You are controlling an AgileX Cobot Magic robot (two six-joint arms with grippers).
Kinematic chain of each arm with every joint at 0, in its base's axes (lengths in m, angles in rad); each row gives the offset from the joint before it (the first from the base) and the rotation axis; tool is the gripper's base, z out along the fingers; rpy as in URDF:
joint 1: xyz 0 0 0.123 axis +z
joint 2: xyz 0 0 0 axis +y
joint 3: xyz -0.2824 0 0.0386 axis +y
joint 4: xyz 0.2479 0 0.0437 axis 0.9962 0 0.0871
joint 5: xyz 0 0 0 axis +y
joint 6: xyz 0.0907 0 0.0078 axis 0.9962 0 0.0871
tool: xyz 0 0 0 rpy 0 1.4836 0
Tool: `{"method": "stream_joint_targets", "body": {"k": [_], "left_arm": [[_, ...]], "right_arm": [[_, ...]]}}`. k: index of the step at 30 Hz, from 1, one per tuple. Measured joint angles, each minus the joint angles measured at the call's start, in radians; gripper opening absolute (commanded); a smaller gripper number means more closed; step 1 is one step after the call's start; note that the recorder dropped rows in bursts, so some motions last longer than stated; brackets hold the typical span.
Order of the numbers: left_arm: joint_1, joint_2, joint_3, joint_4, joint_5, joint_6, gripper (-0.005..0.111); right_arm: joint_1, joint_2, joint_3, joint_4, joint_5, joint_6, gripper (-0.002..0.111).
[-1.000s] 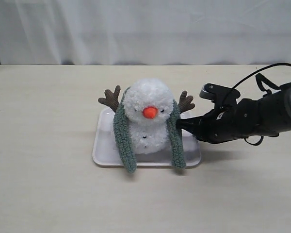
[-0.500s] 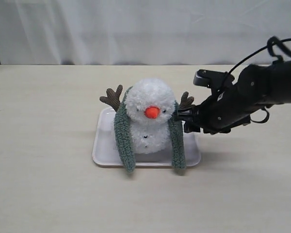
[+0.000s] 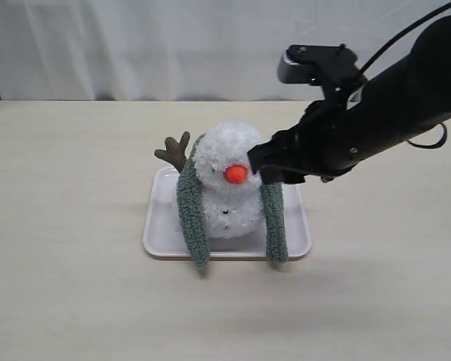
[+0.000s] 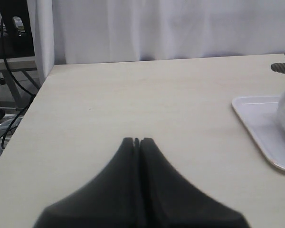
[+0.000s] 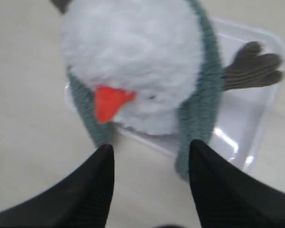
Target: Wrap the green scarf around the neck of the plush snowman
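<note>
The plush snowman [image 3: 227,180] sits upright on a white tray [image 3: 156,226], orange nose forward. The green scarf [image 3: 189,214] is draped behind its head, with both ends hanging down its front, one end [image 3: 273,222] over the tray's front rim. My right gripper [image 3: 259,167] hovers open above and in front of the snowman's right side, holding nothing. In the right wrist view the snowman [image 5: 133,57] and scarf [image 5: 199,109] lie beyond the open right gripper [image 5: 151,148]. My left gripper [image 4: 137,140] is shut and empty, far from the snowman over bare table.
One brown twig arm [image 3: 173,150] sticks out on the left; the other is hidden behind my right arm. A white curtain [image 3: 135,45] hangs behind the table's far edge. The left wrist view shows the tray corner [image 4: 256,118] and the table's edge.
My right gripper has risen from beside the scarf's right end and swung left, now above the snowman's right side. The scarf and snowman stayed put.
</note>
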Motion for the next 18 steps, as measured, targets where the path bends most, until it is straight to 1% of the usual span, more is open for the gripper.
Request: {"method": "stream_joint_targets", "body": {"k": [6,9,11,14,18], "left_arm": [[0.000,0.000,0.000,0.000,0.000,0.000,0.000],[0.000,0.000,0.000,0.000,0.000,0.000,0.000],[0.000,0.000,0.000,0.000,0.000,0.000,0.000],[0.000,0.000,0.000,0.000,0.000,0.000,0.000],[0.000,0.000,0.000,0.000,0.000,0.000,0.000]], "right_arm": [[0.211,0.053,0.000,-0.003,-0.023,0.030,0.052],[0.279,0.118,0.000,-0.003,-0.067,0.041,0.052],[0.301,0.168,0.000,-0.003,-0.098,0.044,0.053],[0.308,0.235,0.000,-0.004,-0.146,0.052,0.058],[0.308,0.294,0.000,-0.019,-0.190,0.060,0.059]]}}
